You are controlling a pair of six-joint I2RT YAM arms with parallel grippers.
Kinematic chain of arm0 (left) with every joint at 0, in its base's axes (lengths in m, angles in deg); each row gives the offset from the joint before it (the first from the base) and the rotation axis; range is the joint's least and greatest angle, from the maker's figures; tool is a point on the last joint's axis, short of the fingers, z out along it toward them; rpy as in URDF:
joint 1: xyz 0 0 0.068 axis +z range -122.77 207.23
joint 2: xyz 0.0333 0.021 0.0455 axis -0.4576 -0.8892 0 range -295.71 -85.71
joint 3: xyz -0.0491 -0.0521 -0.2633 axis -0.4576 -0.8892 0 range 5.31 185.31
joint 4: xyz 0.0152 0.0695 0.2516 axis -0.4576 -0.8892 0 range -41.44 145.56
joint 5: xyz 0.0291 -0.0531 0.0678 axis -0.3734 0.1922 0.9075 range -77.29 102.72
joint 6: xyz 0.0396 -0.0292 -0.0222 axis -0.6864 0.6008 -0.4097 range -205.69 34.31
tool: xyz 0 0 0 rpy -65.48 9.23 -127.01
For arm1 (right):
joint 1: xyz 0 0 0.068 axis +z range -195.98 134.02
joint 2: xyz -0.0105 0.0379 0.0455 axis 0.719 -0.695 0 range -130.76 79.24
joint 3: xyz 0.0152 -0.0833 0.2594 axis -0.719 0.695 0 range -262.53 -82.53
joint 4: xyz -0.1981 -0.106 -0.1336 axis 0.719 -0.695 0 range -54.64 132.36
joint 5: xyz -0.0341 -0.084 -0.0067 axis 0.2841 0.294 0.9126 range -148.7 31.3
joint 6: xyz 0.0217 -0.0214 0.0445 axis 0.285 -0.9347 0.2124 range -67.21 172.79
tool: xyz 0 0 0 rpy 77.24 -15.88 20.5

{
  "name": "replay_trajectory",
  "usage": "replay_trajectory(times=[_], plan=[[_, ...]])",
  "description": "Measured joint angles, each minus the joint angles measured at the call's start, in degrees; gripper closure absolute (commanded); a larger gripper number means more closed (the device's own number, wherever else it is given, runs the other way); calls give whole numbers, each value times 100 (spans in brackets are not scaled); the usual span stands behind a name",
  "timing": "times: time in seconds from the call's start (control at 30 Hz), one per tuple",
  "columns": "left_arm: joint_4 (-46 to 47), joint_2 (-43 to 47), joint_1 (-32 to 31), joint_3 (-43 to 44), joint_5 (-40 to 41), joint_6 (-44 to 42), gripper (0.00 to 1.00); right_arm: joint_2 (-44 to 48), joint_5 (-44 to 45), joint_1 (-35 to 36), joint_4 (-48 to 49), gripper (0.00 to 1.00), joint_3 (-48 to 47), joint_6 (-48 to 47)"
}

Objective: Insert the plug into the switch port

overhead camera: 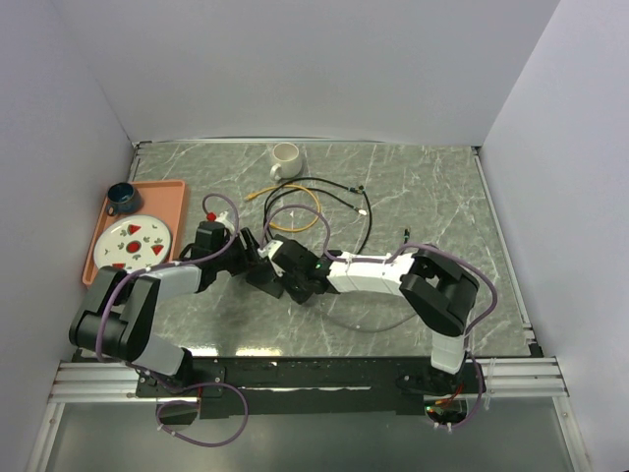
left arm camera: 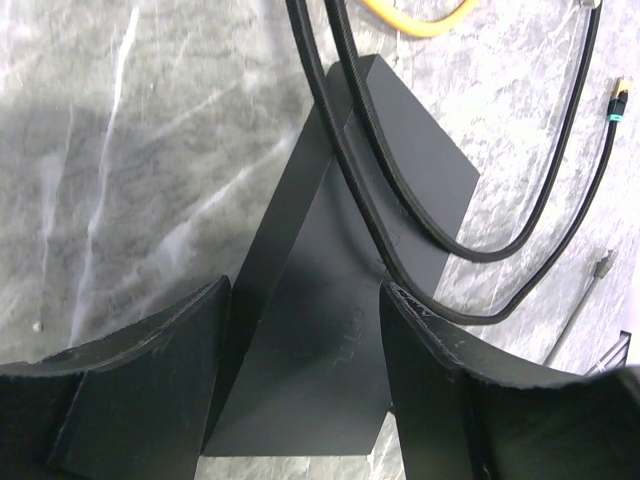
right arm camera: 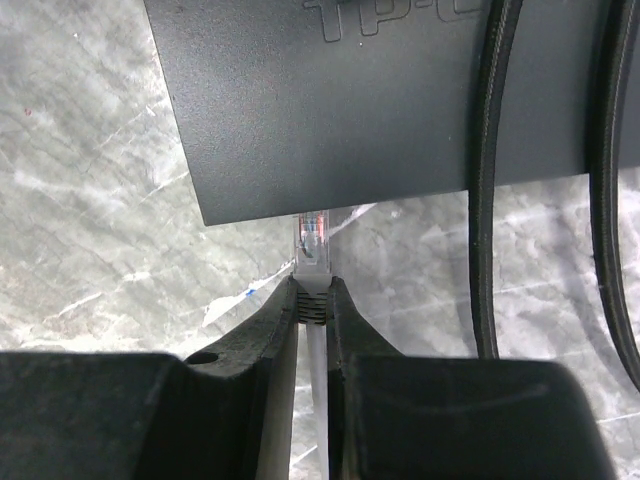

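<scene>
— Plug [right arm camera: 313, 235] position?
— Centre of the right wrist view, pinched at its rear by the right gripper [right arm camera: 313, 300]. Its nose meets the lower edge of the box [right arm camera: 330, 110]. The port is hidden there, so I cannot tell whether the nose has entered.
— Left gripper [left arm camera: 305, 290]?
— Low in its own view, fingers part open around the near end of the box.
— What could go wrong?
— If the nose is off the port, pushing would jam it on the casing and tilt the plug in the pinch. The box might also twist with no left hold yet, and the black cables [right arm camera: 487, 150] draped over it could drag.
</scene>
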Motion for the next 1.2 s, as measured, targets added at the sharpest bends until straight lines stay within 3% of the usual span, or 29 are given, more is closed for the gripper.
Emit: replay_trajectory(times=[1.2], plan=[[116,85,-4,-160,-17,98,33,76,341,214,170,100,181,59]])
